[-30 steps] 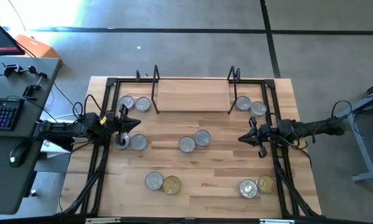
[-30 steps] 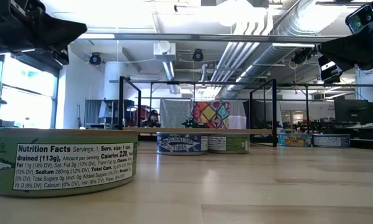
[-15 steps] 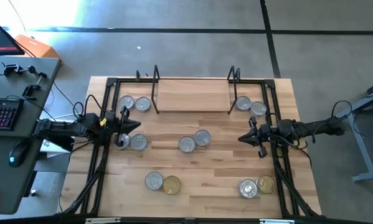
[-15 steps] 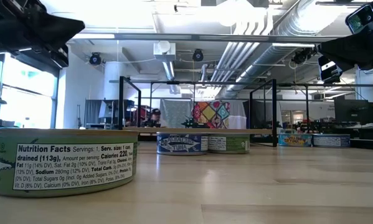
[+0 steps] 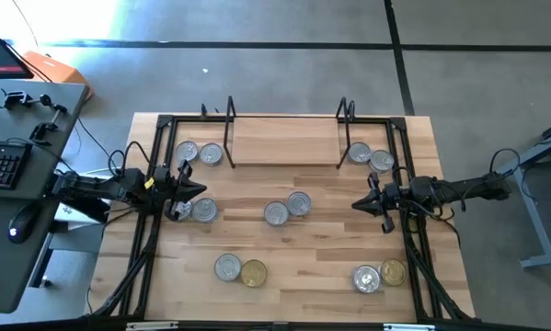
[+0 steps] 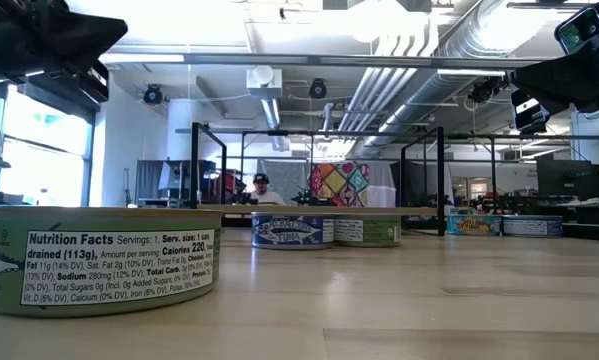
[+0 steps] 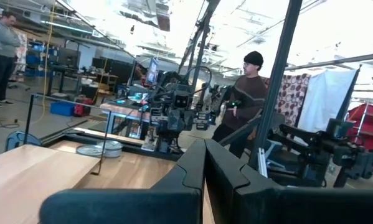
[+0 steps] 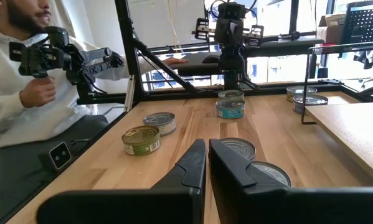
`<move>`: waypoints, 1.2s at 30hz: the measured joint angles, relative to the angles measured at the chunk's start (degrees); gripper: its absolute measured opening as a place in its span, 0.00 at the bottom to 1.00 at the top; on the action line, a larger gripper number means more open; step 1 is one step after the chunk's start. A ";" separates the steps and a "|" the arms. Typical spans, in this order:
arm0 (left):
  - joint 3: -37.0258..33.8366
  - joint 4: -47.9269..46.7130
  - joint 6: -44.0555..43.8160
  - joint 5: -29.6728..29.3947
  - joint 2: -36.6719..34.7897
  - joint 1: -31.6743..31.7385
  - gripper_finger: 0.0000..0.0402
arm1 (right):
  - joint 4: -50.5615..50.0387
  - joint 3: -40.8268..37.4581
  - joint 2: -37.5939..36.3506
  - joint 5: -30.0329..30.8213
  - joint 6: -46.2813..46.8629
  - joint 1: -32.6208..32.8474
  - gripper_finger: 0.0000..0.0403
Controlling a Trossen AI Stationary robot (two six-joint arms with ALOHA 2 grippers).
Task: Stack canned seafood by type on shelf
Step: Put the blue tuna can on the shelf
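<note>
My left tool (image 5: 177, 190) hangs, fingers pressed together, over the worktop's (image 5: 321, 253) left side beside a silver-lidded tin (image 5: 204, 210). My right tool (image 5: 371, 201), also pressed together and empty, waits at the right edge. Canned seafood lies scattered in pairs around the worktop; the shelf (image 5: 284, 141) at the far edge carries no tins.

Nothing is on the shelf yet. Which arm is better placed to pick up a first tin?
Probably the left. The left gripper sits right by a pair of tins, almost over one. The right gripper hangs over bare table, apart from any tin. The shelf holds nothing.
</note>
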 joint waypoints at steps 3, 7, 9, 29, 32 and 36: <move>0.00 0.35 0.02 0.00 0.00 -0.04 0.00 | 0.00 0.00 0.00 -0.02 0.00 -0.01 0.03; 0.00 0.38 0.04 0.00 0.00 -0.04 0.00 | 0.00 -0.02 0.00 0.00 0.00 -0.01 0.03; 0.00 0.05 0.05 0.00 0.04 -0.02 0.00 | 0.00 -0.01 0.00 -0.02 0.00 0.01 0.03; 8.29 23.22 8.15 0.35 25.34 -3.76 0.00 | 0.00 -0.02 0.00 0.00 0.00 -0.01 0.03; 13.29 21.10 10.16 0.35 31.61 -3.74 0.00 | 0.00 -0.02 0.00 -0.01 0.00 0.00 0.03; 18.11 20.83 11.55 0.35 39.03 -3.74 0.00 | 0.00 -0.01 0.00 -0.01 0.00 -0.02 0.03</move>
